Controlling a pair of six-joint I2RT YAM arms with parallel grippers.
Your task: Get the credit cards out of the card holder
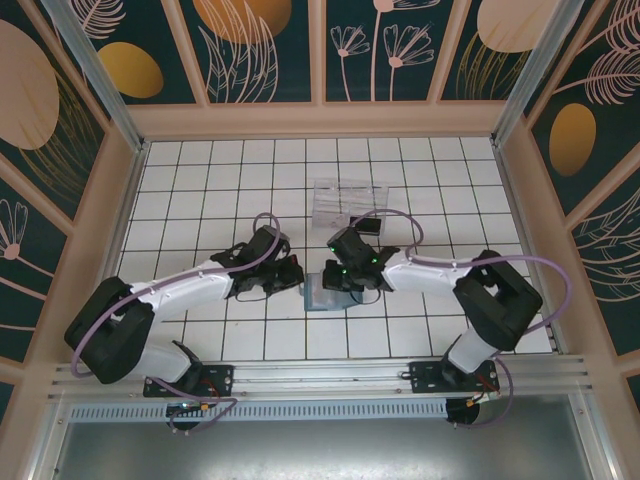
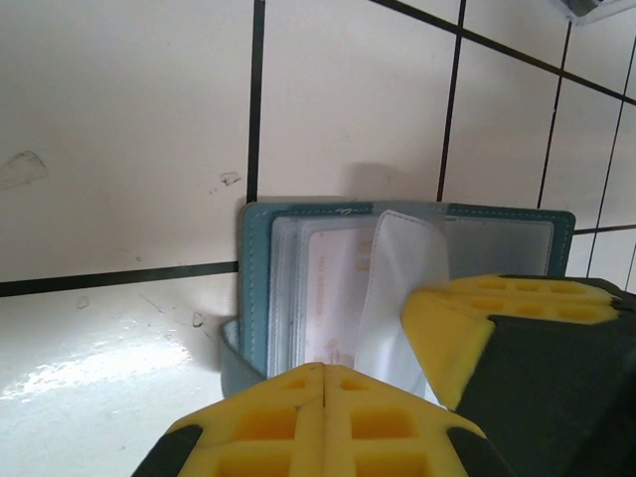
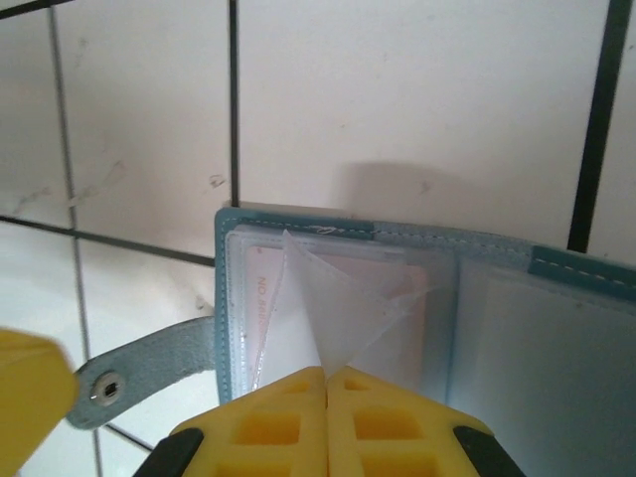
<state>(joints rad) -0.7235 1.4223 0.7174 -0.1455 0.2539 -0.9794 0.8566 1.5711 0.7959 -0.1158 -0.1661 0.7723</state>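
Closest to us, our right hand [image 3: 326, 376] has its yellow pads pressed together on a clear sleeve [image 3: 343, 318] of the holder [image 3: 586, 273]. The plastic is drawn up into a creased peak at the tips. Our left hand [image 2: 323, 376] is closed as well, raised above the counter by the holder's left edge.

The holder lies open on the tiled counter [image 2: 129, 129] between the two hands, its strap [image 3: 149, 373] trailing to one side. A pale card [image 2: 333, 298] with reddish print sits inside the pockets, under the sleeve we hold. We judge it is not yet out.

We seem to have film in our grip, not card. To do this step well, we should lift the sleeve only enough to open the pocket's mouth, while the left hand keeps the cover down so the whole holder does not rise with it. We then want a fresh grip on the card's own edge and a pull along the pocket rather than straight up. Thin plastic can slip or crease, and a slick card may slide back, so slow and shallow is best. A tray [image 1: 340, 198] waits beyond the holder.
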